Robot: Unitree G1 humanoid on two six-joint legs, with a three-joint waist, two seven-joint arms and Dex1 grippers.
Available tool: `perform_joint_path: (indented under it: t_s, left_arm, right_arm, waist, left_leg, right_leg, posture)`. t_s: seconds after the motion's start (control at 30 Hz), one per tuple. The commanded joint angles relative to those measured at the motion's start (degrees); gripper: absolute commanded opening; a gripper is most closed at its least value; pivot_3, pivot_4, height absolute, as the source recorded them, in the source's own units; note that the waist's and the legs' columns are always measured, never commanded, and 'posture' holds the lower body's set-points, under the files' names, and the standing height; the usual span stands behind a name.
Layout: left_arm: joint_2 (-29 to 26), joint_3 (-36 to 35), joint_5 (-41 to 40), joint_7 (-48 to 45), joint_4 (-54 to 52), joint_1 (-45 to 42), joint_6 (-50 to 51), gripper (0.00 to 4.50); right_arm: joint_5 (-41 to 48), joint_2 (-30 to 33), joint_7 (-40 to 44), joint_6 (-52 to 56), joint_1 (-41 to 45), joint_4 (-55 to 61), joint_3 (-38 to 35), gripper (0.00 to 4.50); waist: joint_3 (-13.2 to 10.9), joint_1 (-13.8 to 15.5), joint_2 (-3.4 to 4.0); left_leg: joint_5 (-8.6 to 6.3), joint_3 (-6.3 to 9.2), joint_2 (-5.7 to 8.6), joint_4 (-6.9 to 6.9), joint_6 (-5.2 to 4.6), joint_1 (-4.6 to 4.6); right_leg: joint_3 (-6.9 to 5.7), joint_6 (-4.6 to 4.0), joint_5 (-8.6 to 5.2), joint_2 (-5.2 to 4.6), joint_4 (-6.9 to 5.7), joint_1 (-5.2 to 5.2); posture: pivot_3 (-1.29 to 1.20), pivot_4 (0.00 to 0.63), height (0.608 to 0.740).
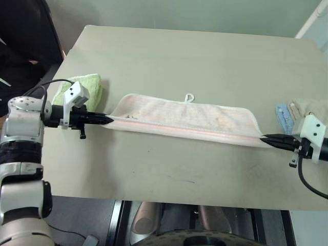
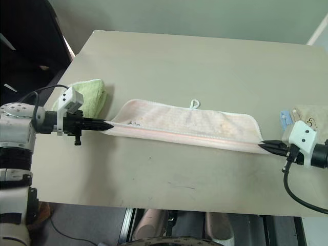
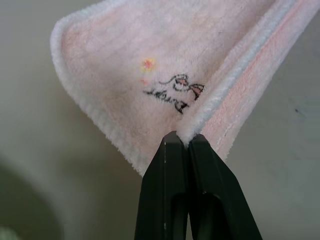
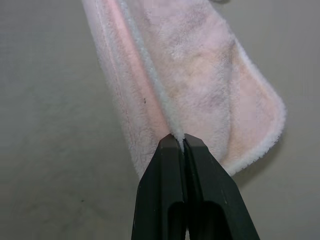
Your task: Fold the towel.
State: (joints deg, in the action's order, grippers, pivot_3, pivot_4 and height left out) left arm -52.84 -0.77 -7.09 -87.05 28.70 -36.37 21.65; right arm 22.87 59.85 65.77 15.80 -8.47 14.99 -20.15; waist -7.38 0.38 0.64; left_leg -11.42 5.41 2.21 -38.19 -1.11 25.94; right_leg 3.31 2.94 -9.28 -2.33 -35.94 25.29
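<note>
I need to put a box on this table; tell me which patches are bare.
Bare: the wide far stretch of the table behind the towel, and the near strip between towel and front edge. Crowded: the left edge, where the green towel lies by the left tool, and the right edge with the cloths by the right tool.

Table [image 1: 195, 46]: I see flat olive-beige top, matte, few faint dark scuffs toward 6 o'clock edge. Wall [image 1: 205, 13] at 12 o'clock beyond far edge, pale grey-green, plain. Dark furniture or equipment [image 1: 23, 36] at 10 o'clock, off table's corner, can't make out what. Pale panel or frame [image 1: 312, 23] at 1 o'clock, bright, white-blue. Floor [image 1: 87, 215] at 7 o'clock below near edge, grey, thin dark cable lying on it. Light even, soft.
</note>
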Motion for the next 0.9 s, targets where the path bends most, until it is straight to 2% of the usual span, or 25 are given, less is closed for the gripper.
perform_joint_path:
  t_s: [0.03, 0.13, 0.27, 0.4, 0.57, 0.67, 0.9]
  left_arm:
    - [-4.39, 0.21, 1.33, 2.76, -7.23, 2.84, 3.83, 0.05]
    - [-5.31, -0.16, -1.78, 2.57, -12.48, 5.28, 8.61, 0.05]
    - [-6.34, 0.01, -2.73, 3.56, -14.51, 7.11, 10.20, 0.05]
    - [-4.92, 0.34, -3.42, 5.19, -11.04, 5.47, 9.76, 0.05]
    - [-1.28, 0.89, -2.94, 7.35, 0.52, -1.40, 3.37, 0.05]
    - [-0.71, 1.64, -2.25, 6.46, 6.12, -4.58, -0.69, 0.05]
    - [4.51, 3.35, 0.36, 9.66, 24.06, -16.33, -9.08, 0.05]
  right_arm:
    - [-2.15, 1.91, 1.23, -0.94, -2.42, -0.64, -3.31, 0.00]
    - [-2.01, 2.11, 2.25, -1.80, -3.22, -0.94, -3.29, 0.00]
    - [-1.26, 2.73, 3.97, -1.58, -3.92, -0.78, -3.68, 0.00]
    - [-0.41, 1.57, 2.89, -1.60, 1.54, -3.90, -1.56, 0.00]
    - [-2.22, -0.72, -1.09, -0.55, 8.75, -10.36, 1.82, 0.00]
    - [-3.09, -1.15, -2.13, -0.82, 10.90, -12.40, 3.28, 0.00]
    - [-5.72, -3.73, -7.06, -1.26, 16.96, -16.29, 7.53, 0.00]
  waist:
    - [0.00, -0.02, 0.00]
    - [0.01, -0.03, -0.01]
    - [0.01, -0.07, -0.01]
    - [0.01, -0.07, -0.01]
    - [0.02, 0.14, -0.04]
    - [0.02, 0.18, -0.03]
    - [0.02, 0.25, -0.03]
  left_leg:
    - [-0.10, 0.00, 0.00, 0.01, 0.17, -0.01]
    - [-0.37, 0.00, 0.02, 0.04, 0.62, 0.00]
    - [-0.47, 0.00, 0.00, 0.07, 0.79, -0.03]
    - [-0.52, 0.00, 0.01, 0.09, 0.84, -0.04]
    - [-0.45, 0.03, -0.01, 0.14, 0.75, -0.07]
    - [-0.08, 0.03, 0.00, 0.14, 0.12, -0.01]
    - [-0.06, 0.04, -0.01, 0.14, 0.04, 0.01]
  right_leg:
    - [0.01, -0.01, -0.01, 0.00, 0.01, 0.00]
    - [0.02, -0.01, -0.03, 0.00, 0.01, 0.03]
    - [0.03, -0.02, -0.10, 0.01, -0.01, 0.04]
    - [0.06, -0.08, -0.15, 0.01, -0.01, 0.06]
    - [0.04, -0.12, -0.15, 0.02, -0.04, 0.05]
    - [0.03, -0.12, -0.14, 0.00, -0.03, 0.10]
    - [-0.02, -0.08, -0.13, 0.00, 0.00, 0.09]
  posture:
    - [0.00, 0.150, 0.740]
    - [0.00, 0.150, 0.740]
    - [0.00, 0.150, 0.740]
    - [0.00, 0.150, 0.740]
    - [0.00, 0.150, 0.740]
    - [0.00, 0.150, 0.740]
    - [0.00, 0.150, 0.740]
